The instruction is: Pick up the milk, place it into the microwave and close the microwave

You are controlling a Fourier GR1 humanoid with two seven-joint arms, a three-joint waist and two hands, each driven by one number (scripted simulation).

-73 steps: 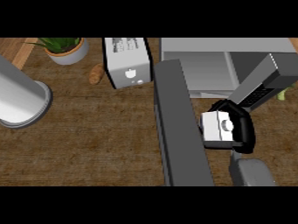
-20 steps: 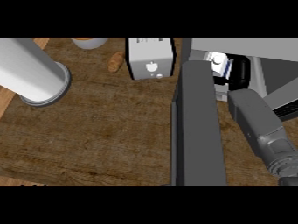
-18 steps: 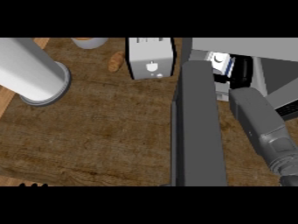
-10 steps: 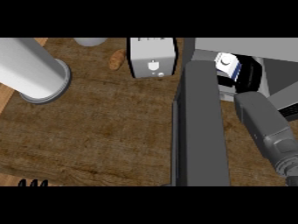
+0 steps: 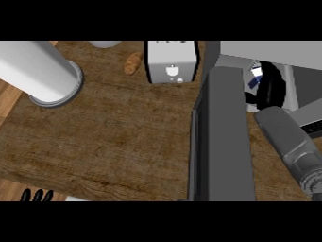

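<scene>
Right hand (image 5: 269, 92) curled round boxy milk carton (image 5: 255, 75), inside grey microwave (image 5: 296, 59)

Brown wood-grain counter (image 5: 107, 132), white toaster (image 5: 170, 66), grey microwave door (image 5: 223, 137).

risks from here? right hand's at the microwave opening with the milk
1. The open microwave door stands edge-on right beside the right forearm; pulling back could catch it.
2. The right hand hides most of the milk, so whether it is upright or seated inside cannot be told.
3. The left hand sits at the lower edge, far from the door.
</scene>
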